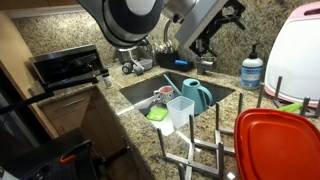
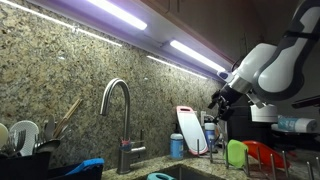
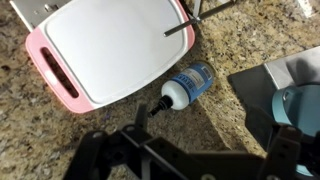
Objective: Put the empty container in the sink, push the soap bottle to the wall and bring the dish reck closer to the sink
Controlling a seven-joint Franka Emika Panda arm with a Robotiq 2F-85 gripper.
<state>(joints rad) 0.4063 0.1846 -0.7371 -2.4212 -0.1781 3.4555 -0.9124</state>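
A clear container (image 1: pixel 180 110) stands upright inside the sink (image 1: pixel 140 92), toward the basin's edge nearest the dish rack (image 1: pixel 200 150). That wire rack, prongs pointing up, sits on the granite counter just beside the sink. The soap bottle (image 1: pixel 252 70), white with a blue label and black pump, stands upright beyond the sink's far corner. The wrist view looks down on the soap bottle (image 3: pixel 187 87).
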